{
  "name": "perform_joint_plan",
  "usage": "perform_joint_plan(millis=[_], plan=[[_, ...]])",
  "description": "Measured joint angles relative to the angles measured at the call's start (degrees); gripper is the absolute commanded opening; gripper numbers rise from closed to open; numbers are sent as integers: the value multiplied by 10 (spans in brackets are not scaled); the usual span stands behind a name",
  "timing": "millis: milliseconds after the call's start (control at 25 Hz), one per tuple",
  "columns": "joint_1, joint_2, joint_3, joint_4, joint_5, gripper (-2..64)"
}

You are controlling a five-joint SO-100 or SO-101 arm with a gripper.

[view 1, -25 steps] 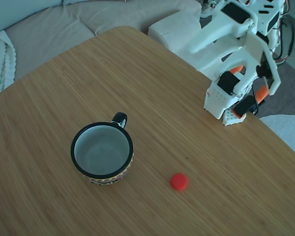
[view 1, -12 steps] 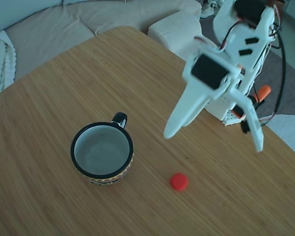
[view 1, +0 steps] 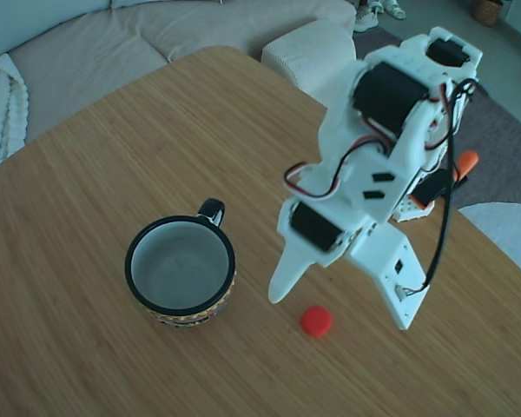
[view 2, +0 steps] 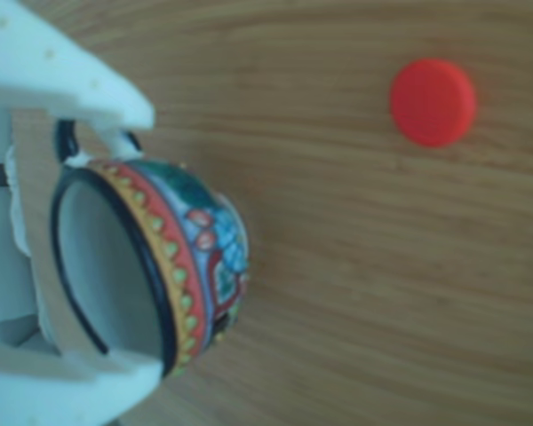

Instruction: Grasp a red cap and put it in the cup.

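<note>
The red cap [view 1: 316, 321] lies flat on the wooden table, to the right of the cup [view 1: 128, 269] in the fixed view. The cup stands upright with nothing inside, its handle pointing to the back. My white gripper [view 1: 340, 308] hangs open just above the cap; one fingertip is left of the cap and the other right of it. Nothing is held. In the other view the cap [view 2: 433, 101] sits at the upper right, and the cup [view 2: 204, 257] shows between my white fingers [view 2: 71, 75] at the left edge.
The table [view 1: 87, 174] ends close behind the arm's base [view 1: 408, 207] at the right. A grey sofa [view 1: 113, 43] stands past the far edge. Bare wood lies between cup and cap.
The arm has unfolded from its rest pose at the back right and swung down and forward. Its open gripper now hangs over the cap. Cup and cap have not moved.
</note>
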Motion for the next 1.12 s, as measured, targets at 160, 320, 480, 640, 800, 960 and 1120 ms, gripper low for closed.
perform_joint_plan(millis=[160,320,480,640,800,960,1120], plan=[[0,-40,-18,0,0,307],[-4,-70,-18,0,-25,307],[-8,-97,-18,-1,-42,307],[-6,-131,-18,-5,-76,307],[-8,-155,-18,-6,-119,307],[-19,-166,-18,-7,-142,307],[-13,-206,-41,-7,-140,307]])
